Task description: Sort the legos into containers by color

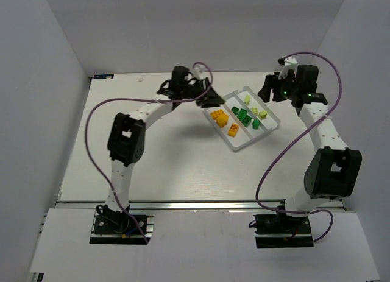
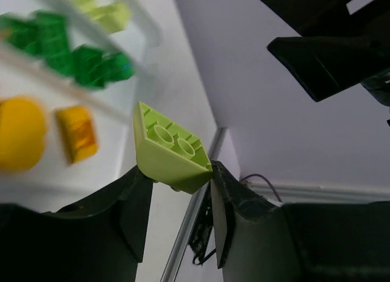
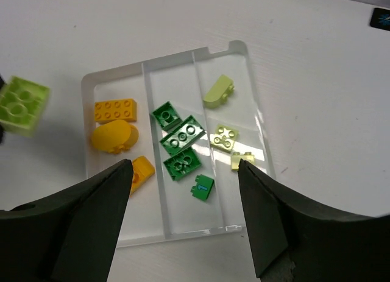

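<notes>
My left gripper is shut on a pale yellow-green lego and holds it just off the far-left end of the white tray. That brick also shows in the right wrist view, left of the tray rim. The left compartment holds orange legos, one of them round. The middle compartment holds dark green legos. The right compartment holds pale yellow-green legos. My right gripper hangs above the tray, open and empty.
White enclosure walls stand close on the left, back and right. Purple cables loop from both arms over the table. The table's back edge lies just beyond the left gripper. A small black marker lies beyond the tray.
</notes>
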`<state>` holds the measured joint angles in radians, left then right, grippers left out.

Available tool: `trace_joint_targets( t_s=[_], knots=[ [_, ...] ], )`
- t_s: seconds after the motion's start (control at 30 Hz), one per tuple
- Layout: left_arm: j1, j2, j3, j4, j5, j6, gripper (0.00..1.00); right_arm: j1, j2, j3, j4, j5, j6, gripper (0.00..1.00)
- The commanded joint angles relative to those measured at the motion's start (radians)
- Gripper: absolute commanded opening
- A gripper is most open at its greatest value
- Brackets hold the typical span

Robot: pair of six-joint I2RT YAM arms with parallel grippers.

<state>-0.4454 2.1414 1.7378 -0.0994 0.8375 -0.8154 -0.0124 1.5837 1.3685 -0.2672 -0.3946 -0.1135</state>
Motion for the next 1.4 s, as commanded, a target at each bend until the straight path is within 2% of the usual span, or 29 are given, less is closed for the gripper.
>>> trace_joint_targets(
  t_s=[0.0,0.03,0.07,0.13,0.17,0.27,0.53,0.87,1.37],
  knots=[
    [-0.090,0.167,0.216,0.235,0.147,-0.178,0.03,-0.041,-0.073,-0.012,0.091,0.046,0.070,0.75],
    [-0.105,0.225,0.333,0.288,0.156,-0.229,0.03,-0.046,-0.083,-0.013,0.091,0.042,0.075,0.75],
    [-0.119,0.329,0.391,0.388,0.166,-0.331,0.03,-0.049,-0.090,-0.019,0.089,0.037,0.081,0.75],
    [-0.150,0.421,0.497,0.481,0.149,-0.428,0.04,-0.064,-0.111,-0.031,0.091,0.030,0.089,0.75],
    [-0.159,0.502,0.582,0.583,0.137,-0.523,0.05,-0.069,-0.119,-0.039,0.095,0.027,0.090,0.75],
    [-0.183,0.561,0.618,0.717,0.039,-0.617,0.12,-0.089,-0.149,-0.080,0.112,0.020,0.092,0.75],
    [-0.222,0.632,0.626,0.744,-0.145,-0.673,0.16,-0.119,-0.197,-0.158,0.134,-0.007,0.106,0.74],
    [-0.297,0.676,0.640,0.650,-0.300,-0.715,0.17,-0.144,-0.228,-0.197,0.149,-0.015,0.140,0.75],
    [-0.354,0.727,0.654,0.569,-0.347,-0.775,0.26,-0.158,-0.246,-0.204,0.158,-0.023,0.158,0.75]
  ],
)
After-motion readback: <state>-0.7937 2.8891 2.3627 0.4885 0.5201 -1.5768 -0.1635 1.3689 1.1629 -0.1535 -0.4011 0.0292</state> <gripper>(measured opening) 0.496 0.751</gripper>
